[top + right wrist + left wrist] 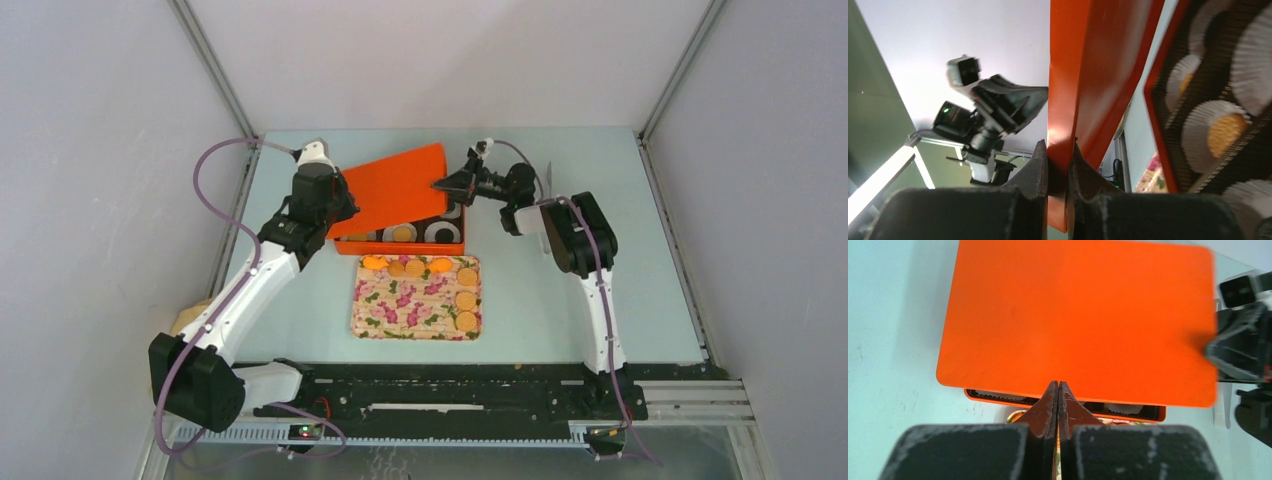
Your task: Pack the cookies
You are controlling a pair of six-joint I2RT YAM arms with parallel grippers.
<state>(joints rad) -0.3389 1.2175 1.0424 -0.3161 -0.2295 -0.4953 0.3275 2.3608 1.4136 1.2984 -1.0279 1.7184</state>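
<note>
Several golden-orange cookies [466,300] lie along the top and right side of a floral tray [400,318]. Behind the tray stands an orange box [400,247] with white paper cups; some cups hold cookies. The orange lid [395,190] hangs tilted above the box. My right gripper [450,185] is shut on the lid's right edge, with the rim pinched between its fingertips [1057,150]. My left gripper [1058,386] is shut with nothing between its fingers, its tips at the lid's [1078,320] left edge. The lid hides most of the box [1148,415].
The pale blue table is framed by grey walls and metal corner posts. A black rail [450,395] with the arm bases runs along the near edge. A purple cable [200,190] loops beside the left arm. A tan object [190,315] lies off the table's left edge.
</note>
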